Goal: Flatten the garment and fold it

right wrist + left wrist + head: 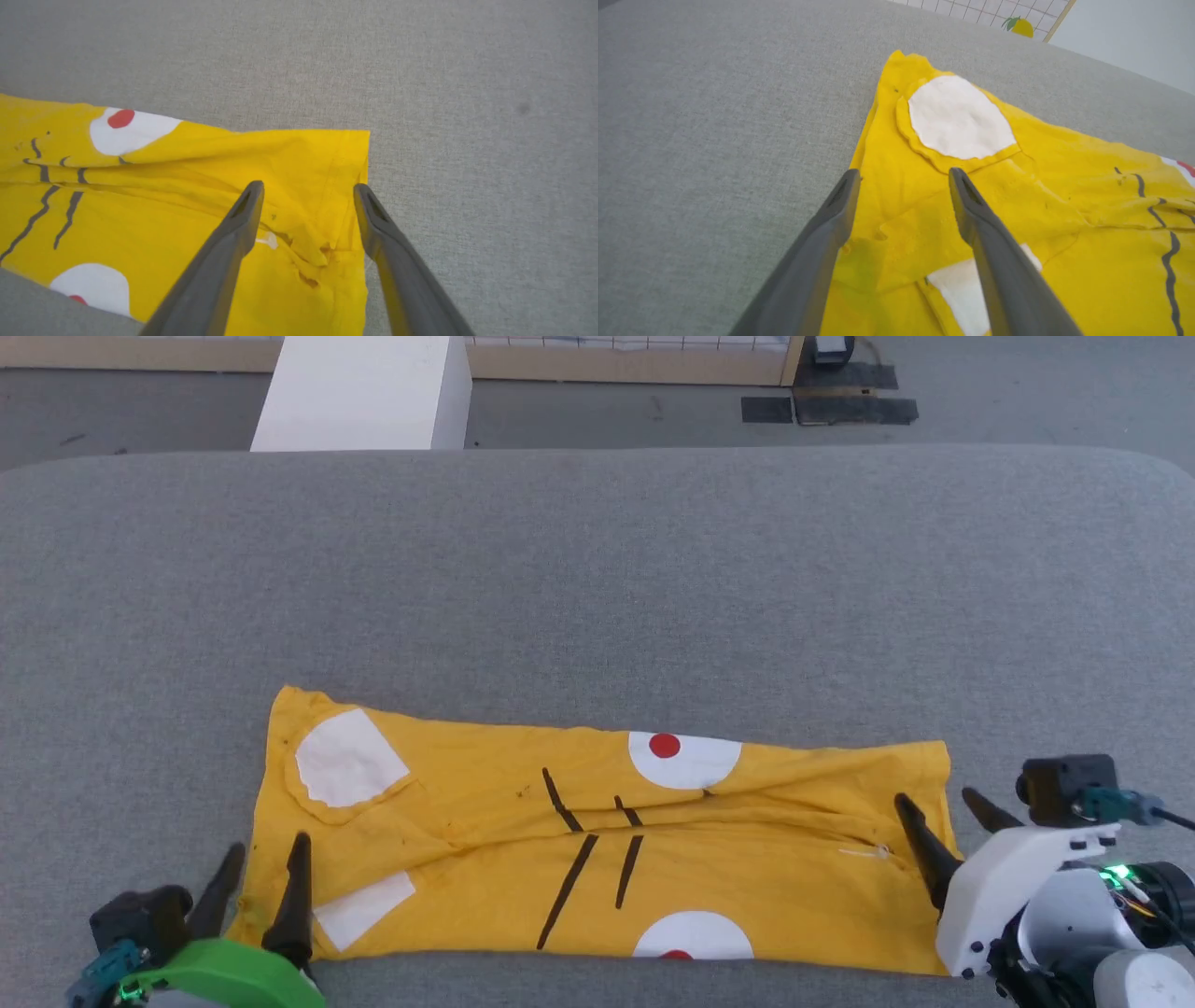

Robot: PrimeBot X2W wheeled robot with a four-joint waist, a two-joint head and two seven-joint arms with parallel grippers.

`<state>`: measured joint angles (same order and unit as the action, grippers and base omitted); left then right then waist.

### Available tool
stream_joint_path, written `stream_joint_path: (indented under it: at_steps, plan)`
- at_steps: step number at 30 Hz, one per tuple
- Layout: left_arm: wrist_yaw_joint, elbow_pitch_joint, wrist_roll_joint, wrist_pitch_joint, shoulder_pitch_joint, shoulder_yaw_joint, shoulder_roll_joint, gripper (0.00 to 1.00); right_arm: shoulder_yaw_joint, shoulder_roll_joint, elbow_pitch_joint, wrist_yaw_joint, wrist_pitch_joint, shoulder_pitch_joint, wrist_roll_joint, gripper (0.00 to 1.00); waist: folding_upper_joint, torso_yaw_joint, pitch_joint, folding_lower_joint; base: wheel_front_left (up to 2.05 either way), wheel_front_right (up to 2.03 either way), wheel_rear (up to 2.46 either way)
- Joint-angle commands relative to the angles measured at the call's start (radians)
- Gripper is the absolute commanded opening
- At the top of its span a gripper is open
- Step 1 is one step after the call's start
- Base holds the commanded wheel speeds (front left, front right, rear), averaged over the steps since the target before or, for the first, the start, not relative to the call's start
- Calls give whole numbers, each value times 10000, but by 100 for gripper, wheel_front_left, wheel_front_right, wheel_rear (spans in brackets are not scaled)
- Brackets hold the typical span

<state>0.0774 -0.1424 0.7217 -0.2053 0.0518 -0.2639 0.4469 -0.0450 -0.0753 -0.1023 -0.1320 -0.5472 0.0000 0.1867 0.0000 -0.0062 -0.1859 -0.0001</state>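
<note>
The garment (597, 845), a bright yellow T-shirt with white patches, red dots and dark whisker lines, lies folded into a long band across the near part of the grey surface. My left gripper (268, 847) stands open over its left end, one finger off the cloth's edge; the left wrist view shows the fingers (985, 242) apart above the garment (1017, 196). At the right end my right gripper (936, 795) is open too. In the right wrist view its fingers (233, 233) straddle the puckered edge of the garment (187, 196). Nothing is held.
The grey padded surface (597, 579) stretches wide beyond the garment. Past its far edge stand a white block (369, 392) on the floor, a wooden-framed grid panel (653, 364) and dark mats (831, 401).
</note>
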Motion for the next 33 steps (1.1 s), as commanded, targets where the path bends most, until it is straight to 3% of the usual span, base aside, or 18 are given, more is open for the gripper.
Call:
stream_joint_path:
  at_steps: [1,2,5,12,20,27,28,29,30,33]
  plan:
    - [126,104,-343,-250,-267,68,-86,100,-72,87,-134,13,457,222,76,100,0,-13,114,1,0,0,0]
    - [355,423,-1108,-510,-458,247,-254,100,-393,201,-232,13,1462,493,114,100,0,36,228,1,0,0,0]
    - [328,942,-1889,-555,-805,673,-557,100,-804,240,-65,13,2322,737,483,100,0,152,294,1,0,0,0]
    - [-506,1366,-3493,-562,-1446,1427,-1397,100,-1065,248,1224,13,3212,664,1687,100,0,200,377,1,0,0,0]
    - [-1228,751,-4118,-564,-1925,2030,-2044,100,-1124,249,2787,13,1561,-211,1518,100,0,100,404,1,0,0,0]
    - [-1574,368,-4424,-564,-2065,2291,-2437,100,-776,249,3321,13,-133,-550,1310,100,0,146,301,1,0,0,0]
    - [-1616,324,-4465,-564,-2072,2324,-2482,100,-682,249,3308,13,-454,-520,1350,89,0,153,279,1,0,0,0]
    - [-1646,293,-4497,-564,-2075,2354,-2511,100,-615,249,3260,13,-666,-494,1394,48,0,154,261,1,0,0,0]
    - [-1734,221,-4550,-564,-2073,2516,-2613,100,-549,250,2922,13,-929,-448,1371,0,0,132,215,1,0,0,0]
    - [-1804,167,-4605,-564,-2064,2643,-2687,100,-718,250,2679,13,-819,-477,1382,0,0,97,179,1,0,0,0]
